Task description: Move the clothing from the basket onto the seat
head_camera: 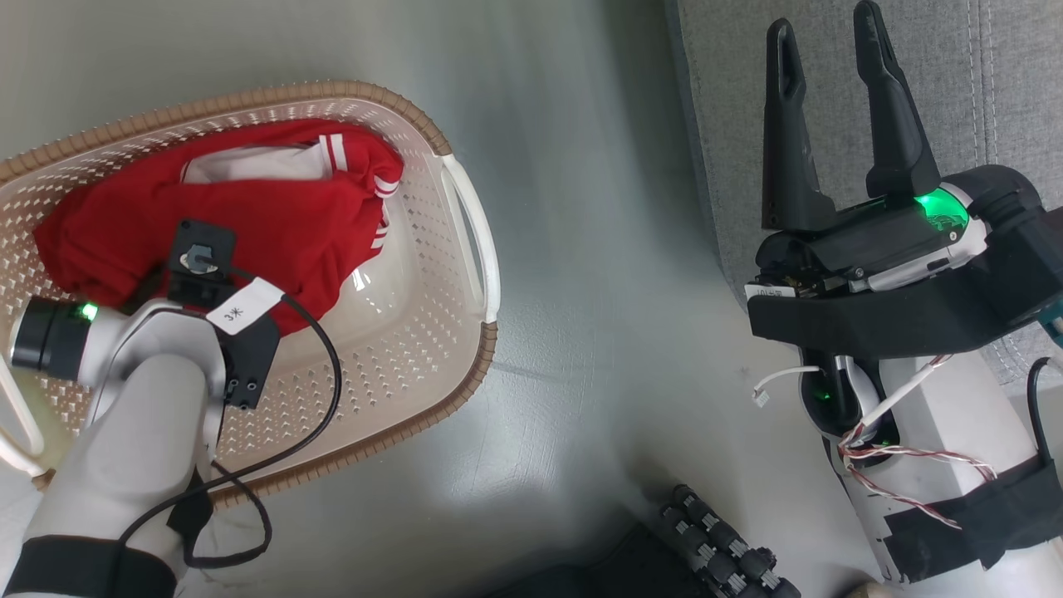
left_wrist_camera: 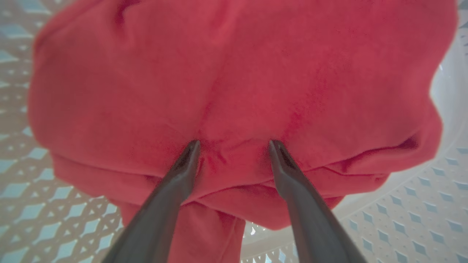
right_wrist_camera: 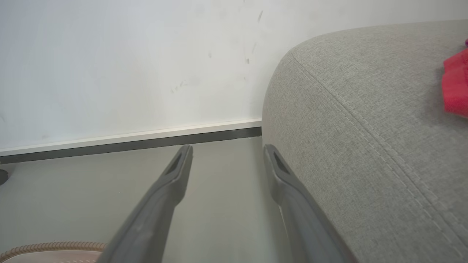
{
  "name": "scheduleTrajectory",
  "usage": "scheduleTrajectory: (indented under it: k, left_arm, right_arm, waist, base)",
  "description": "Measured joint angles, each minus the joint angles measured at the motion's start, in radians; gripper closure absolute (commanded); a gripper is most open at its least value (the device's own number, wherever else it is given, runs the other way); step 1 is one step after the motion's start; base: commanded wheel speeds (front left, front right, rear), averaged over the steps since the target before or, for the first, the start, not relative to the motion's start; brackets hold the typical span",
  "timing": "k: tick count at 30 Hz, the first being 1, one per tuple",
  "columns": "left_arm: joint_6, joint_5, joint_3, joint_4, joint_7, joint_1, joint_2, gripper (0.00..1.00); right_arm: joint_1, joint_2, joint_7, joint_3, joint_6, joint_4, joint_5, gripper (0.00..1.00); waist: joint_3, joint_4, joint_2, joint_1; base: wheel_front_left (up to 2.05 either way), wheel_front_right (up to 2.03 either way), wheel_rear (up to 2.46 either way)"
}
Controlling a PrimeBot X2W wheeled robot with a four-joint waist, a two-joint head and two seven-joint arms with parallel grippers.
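Observation:
The cream basket stands on the floor at the left. A red garment of the clothing, with white stripes, lies bunched inside it. My left arm reaches down into the basket. In the left wrist view my left gripper is open, both fingertips touching the red clothing, fabric bulging between them, the basket's perforated wall behind. My right gripper is open and holds nothing, at the left edge of the grey seat. Another piece of red clothing lies on the seat.
Grey-green floor separates the basket from the seat. A black cable loops off my left wrist over the basket rim. A black ribbed part sits at the bottom edge. A white wall with skirting stands beyond the seat corner.

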Motion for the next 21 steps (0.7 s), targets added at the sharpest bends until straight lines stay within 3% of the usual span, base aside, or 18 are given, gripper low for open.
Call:
scheduleTrajectory:
  k: [1, 2, 3, 4, 12, 21]
  left_arm:
    - [0.000, 0.000, 0.000, 0.011, 0.006, -0.002, 0.000, 0.37]
    - [0.000, 0.000, 0.001, 0.019, 0.011, -0.004, 0.000, 0.54]
    - [0.000, 0.000, 0.002, 0.027, 0.012, -0.005, -0.001, 0.95]
    - [0.001, 0.000, 0.002, 0.035, 0.013, -0.006, -0.001, 1.00]
    - [0.008, 0.001, -0.001, 0.075, 0.007, -0.009, -0.015, 1.00]
    - [0.009, -0.039, 0.030, 0.076, -0.090, -0.009, -0.069, 1.00]
  right_arm:
    - [-0.001, 0.001, -0.001, 0.000, 0.000, 0.002, 0.002, 0.00]
    - [-0.003, 0.001, -0.001, 0.000, 0.001, 0.005, 0.005, 0.00]
    - [-0.004, 0.002, -0.004, 0.000, 0.001, 0.008, 0.006, 0.00]
    - [-0.007, 0.002, -0.004, 0.000, 0.002, 0.011, 0.007, 0.00]
    - [-0.017, 0.007, -0.013, -0.003, 0.009, 0.041, 0.006, 0.00]
    - [-0.018, -0.007, -0.014, -0.003, 0.024, 0.080, -0.009, 0.00]
  waist:
    - [0.000, 0.000, 0.0000, 0.0000]
    - [0.000, 0.000, 0.0000, 0.0000]
    - [0.000, 0.000, 0.0000, 0.0000]
    - [0.000, 0.000, 0.0000, 0.0000]
    - [-0.018, 0.006, -0.0001, 0.0000]
    - [-0.068, 0.028, -0.0002, 0.0000]
  base:
    - [0.00, 0.00, 0.00]
    - [0.00, 0.00, 0.00]
    - [0.00, 0.00, 0.00]
    - [0.00, 0.00, 0.00]
    - [0.00, 0.00, 0.00]
    - [0.00, 0.00, 0.00]
